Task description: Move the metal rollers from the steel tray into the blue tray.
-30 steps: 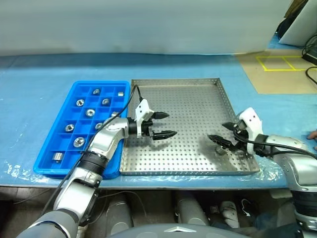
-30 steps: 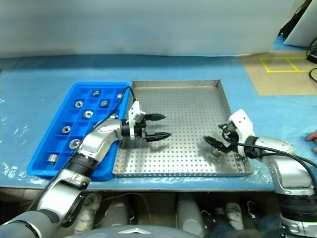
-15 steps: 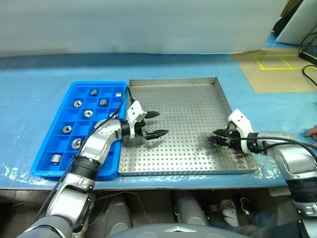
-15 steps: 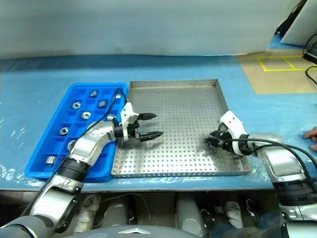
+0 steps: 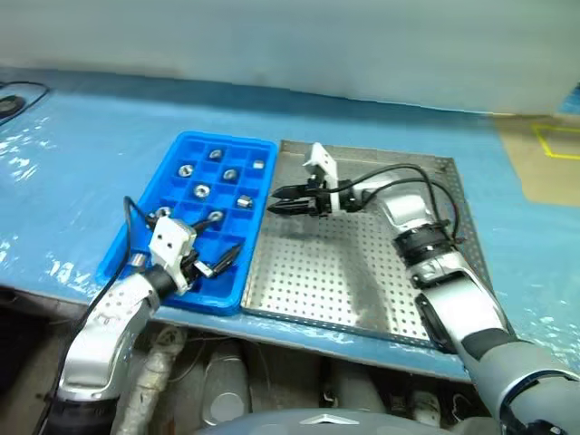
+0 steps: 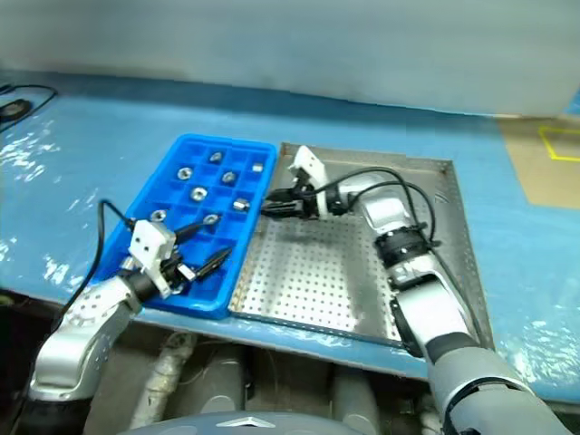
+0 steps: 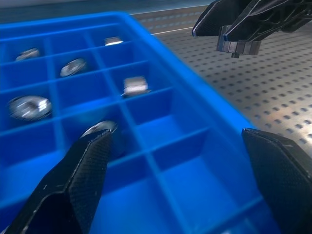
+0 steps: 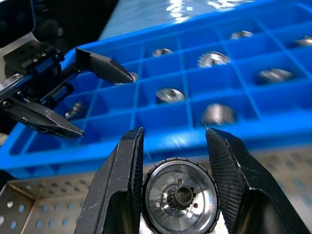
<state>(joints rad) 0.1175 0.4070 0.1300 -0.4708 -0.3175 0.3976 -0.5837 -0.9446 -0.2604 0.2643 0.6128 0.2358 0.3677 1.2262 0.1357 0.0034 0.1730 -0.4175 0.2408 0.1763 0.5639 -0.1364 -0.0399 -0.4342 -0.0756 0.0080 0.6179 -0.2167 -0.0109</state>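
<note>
Right tool point(image 5: 279, 203) has swung across, pinching a roller point(image 8: 179, 193); left tool point(image 5: 215, 257) spread. Aim for an empty cell of the blue tray point(image 5: 136, 237) at nine o'clock, lower, then release.

A: Place type?
B: Workshop or robot test lab. Counter point(image 5: 72, 154) under blue plastic sheeting, plain grey wall behind it.
A: More cues?
B: Yellow floor-marking tape point(image 5: 555, 140) right of the counter, black cable point(image 5: 18, 98) at its left end.

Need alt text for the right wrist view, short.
The right gripper holds a shiny metal roller between its two black fingers, just short of the blue tray. Several tray cells already hold rollers, and the open left gripper sits over the tray's near side.
</note>
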